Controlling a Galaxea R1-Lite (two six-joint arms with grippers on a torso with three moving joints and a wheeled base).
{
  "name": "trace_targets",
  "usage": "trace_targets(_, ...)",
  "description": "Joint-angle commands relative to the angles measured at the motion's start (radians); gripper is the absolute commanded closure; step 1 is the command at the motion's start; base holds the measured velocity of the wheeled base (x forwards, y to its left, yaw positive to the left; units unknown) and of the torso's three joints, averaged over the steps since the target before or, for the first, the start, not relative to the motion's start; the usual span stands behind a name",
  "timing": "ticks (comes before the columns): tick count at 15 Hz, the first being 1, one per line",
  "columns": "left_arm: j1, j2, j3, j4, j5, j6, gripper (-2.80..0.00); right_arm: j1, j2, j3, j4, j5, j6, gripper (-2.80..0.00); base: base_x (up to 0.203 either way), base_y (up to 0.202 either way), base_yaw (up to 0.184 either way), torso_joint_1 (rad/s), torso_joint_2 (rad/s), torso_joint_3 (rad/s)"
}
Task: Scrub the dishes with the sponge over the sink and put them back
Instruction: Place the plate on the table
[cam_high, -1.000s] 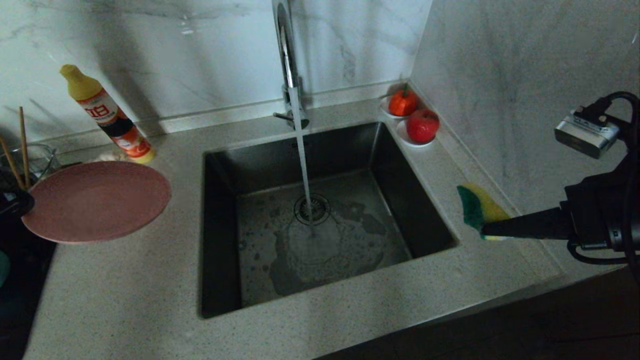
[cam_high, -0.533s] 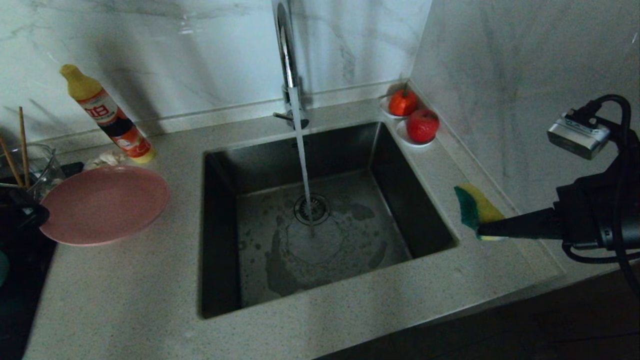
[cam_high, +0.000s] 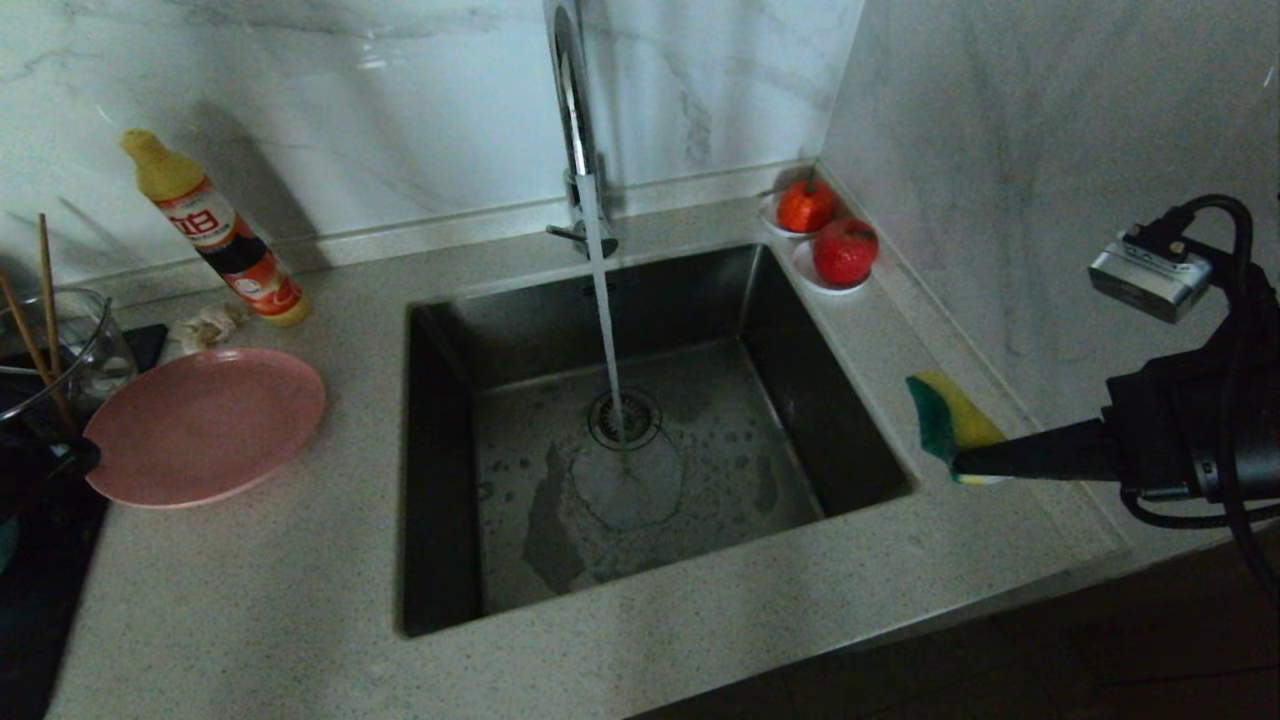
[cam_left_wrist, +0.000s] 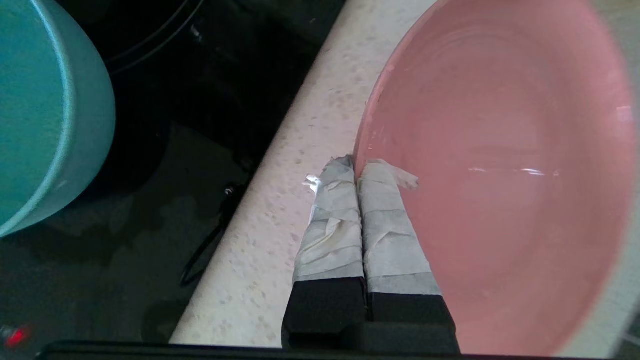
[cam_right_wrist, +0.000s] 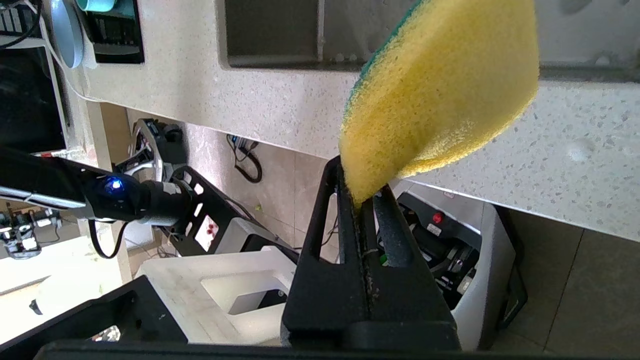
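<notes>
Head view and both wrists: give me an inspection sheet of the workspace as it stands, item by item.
Surface: speckled stone counter around the sink; tap running, water pooled round the drain.
Job's things: pink plate left of the sink, on or just above the counter; teal bowl beside it over a dark surface; sponge right of the sink, off the counter.
Clutter: detergent bottle, beige cloth wad, glass pot with chopsticks, two red fruits on saucers.
Grippers: left hand shut on the pink plate's rim; right hand shut on the sponge.
Cables: black cable looping along the right arm.
Surroundings: marble wall behind and to the right.
</notes>
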Motion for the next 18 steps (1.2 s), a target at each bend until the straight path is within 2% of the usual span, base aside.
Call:
trace_targets(1, 0.001, 0.056, 0.002, -0.036, 0.001, 0.002, 0.00, 0.001, 0.000, 0.003, 0.002, 0.003, 0.002, 0.00, 0.000, 0.000, 0.000, 0.000, 0.00, 0.000)
trace_targets(5, 0.002, 0.064, 0.004, -0.040, 0.011, 0.014, 0.00, 0.001, 0.003, 0.003, 0.002, 0.005, 0.000, 0.00, 0.000, 0.000, 0.000, 0.000, 0.00, 0.000)
trace_targets(6, 0.002, 0.059, 0.005, -0.040, 0.019, 0.024, -2.80, 0.001, 0.003, 0.001, 0.002, 0.005, 0.000, 0.00, 0.000, 0.000, 0.000, 0.000, 0.00, 0.000)
trace_targets(13, 0.001, -0.078, -0.031, -0.020, 0.012, 0.017, -2.80, 0.001, -0.001, 0.001, 0.002, 0.006, 0.002, 0.00, 0.000, 0.000, 0.000, 0.000, 0.00, 0.000)
trace_targets(15, -0.006, -0.164, -0.071, 0.042, 0.004, 0.013, -2.80, 0.001, 0.000, 0.004, 0.002, 0.005, 0.002, 0.00, 0.000, 0.000, 0.000, 0.000, 0.00, 0.000)
trace_targets(17, -0.063, -0.229, -0.171, 0.168, -0.006, 0.009, -2.80, 0.001, 0.003, 0.006, 0.002, 0.003, 0.002, 0.00, 0.000, 0.000, 0.000, 0.000, 0.00, 0.000)
trace_targets(18, -0.109, -0.245, -0.222, 0.231, -0.007, 0.008, 0.00, 0.001, 0.003, 0.004, 0.002, 0.002, 0.002, 0.00, 0.000, 0.000, 0.000, 0.000, 0.00, 0.000)
